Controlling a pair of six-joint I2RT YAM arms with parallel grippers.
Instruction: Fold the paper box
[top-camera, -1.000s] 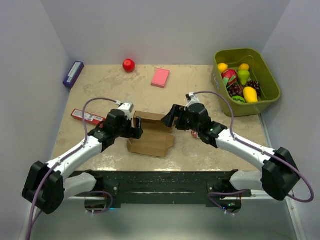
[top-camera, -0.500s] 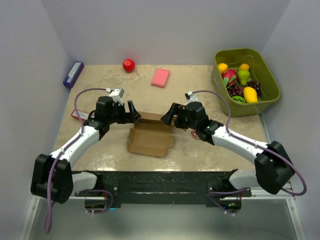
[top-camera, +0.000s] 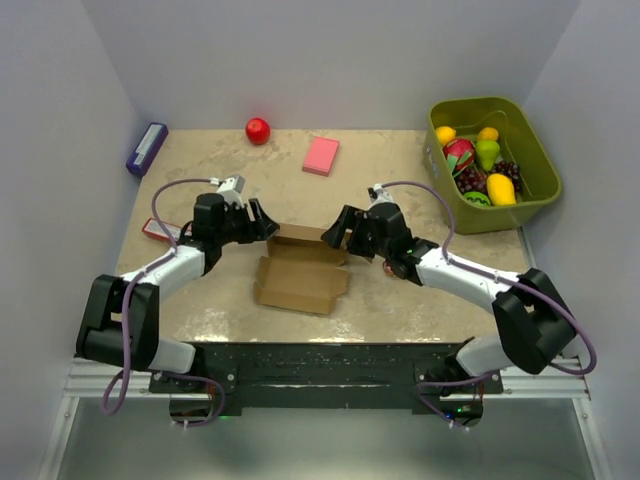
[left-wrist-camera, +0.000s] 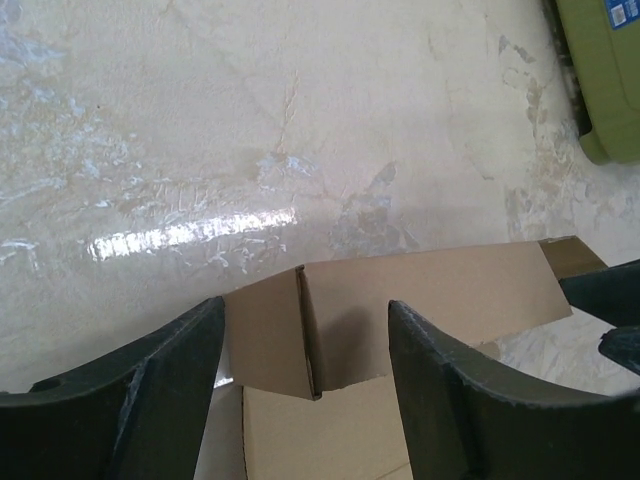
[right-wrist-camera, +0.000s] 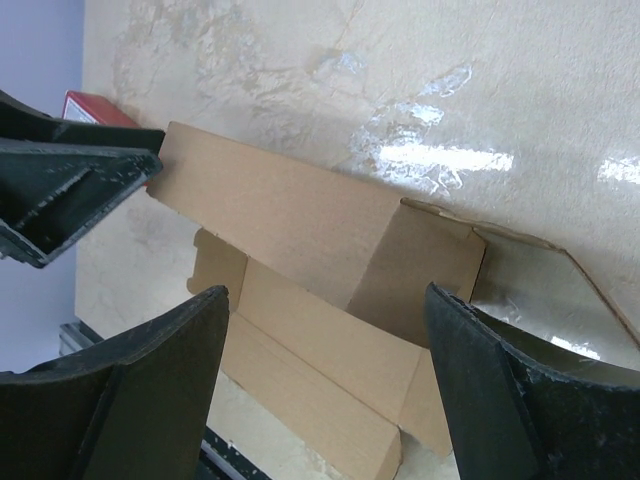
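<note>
The paper box (top-camera: 300, 285) is a brown cardboard cut-out lying mid-table, its back wall standing and its front panel flat. My left gripper (top-camera: 266, 223) is at the back wall's left end. In the left wrist view its jaws (left-wrist-camera: 305, 335) are open, with the folded corner flap of the box (left-wrist-camera: 430, 290) between the fingers and gaps on both sides. My right gripper (top-camera: 336, 232) is at the wall's right end. It is open (right-wrist-camera: 325, 310) around the box's (right-wrist-camera: 300, 220) raised right side flap without touching it.
A green bin (top-camera: 492, 160) of toy fruit stands at the back right. A pink block (top-camera: 321, 155) and a red ball (top-camera: 258, 130) lie at the back, and a purple box (top-camera: 146, 148) at the far left. A red flat packet (top-camera: 160, 230) lies under the left arm.
My left arm has moved straight back, from beside the box's near-left part to the back wall's left end, and its jaws have narrowed. The right gripper has barely moved.
</note>
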